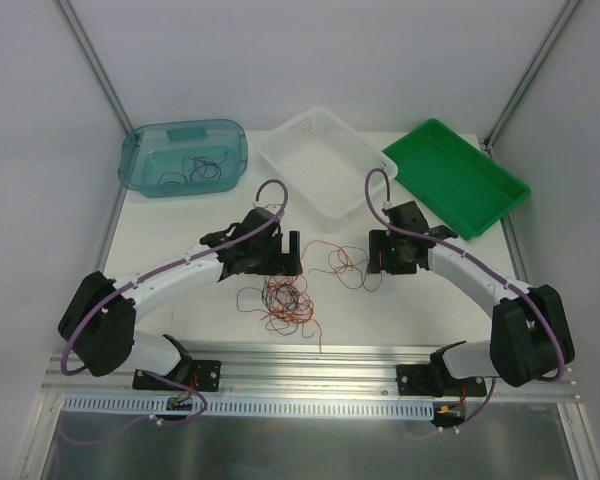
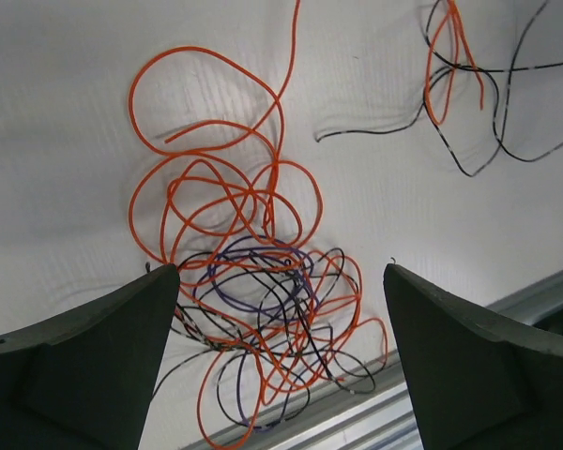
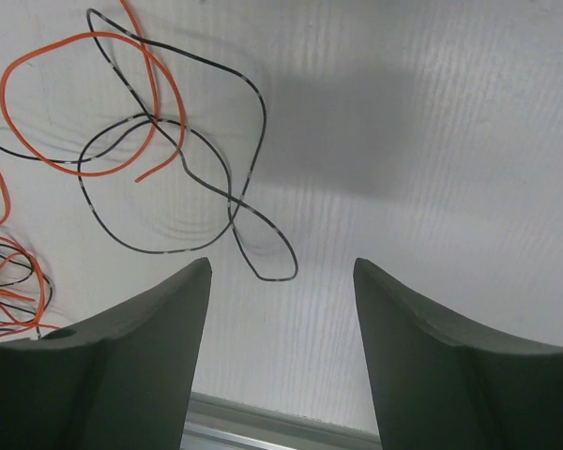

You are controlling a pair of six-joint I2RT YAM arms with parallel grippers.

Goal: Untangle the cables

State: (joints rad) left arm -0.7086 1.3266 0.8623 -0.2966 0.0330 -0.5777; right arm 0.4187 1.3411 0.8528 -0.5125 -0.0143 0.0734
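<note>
The cables lie on the white table in two groups. The main tangle [image 1: 285, 303] of red-orange, black and purple wires sits near the front edge. A smaller loose bunch [image 1: 345, 265] lies to its right. My left gripper [image 1: 288, 268] hangs just behind the tangle. In the left wrist view the tangle [image 2: 263, 300] lies between and below the wide-open left gripper [image 2: 280, 269], untouched. My right gripper [image 1: 378, 272] stands beside the smaller bunch. In its wrist view the right gripper [image 3: 281, 262] is open over bare table, with a black loop [image 3: 183, 187] and an orange loop [image 3: 75, 103] just ahead to the left.
A teal bin [image 1: 183, 155] holding a few dark wires stands at the back left. A white basket [image 1: 315, 160] is at the back middle and a green tray [image 1: 455, 175] at the back right. An aluminium rail [image 1: 310, 365] runs along the near edge.
</note>
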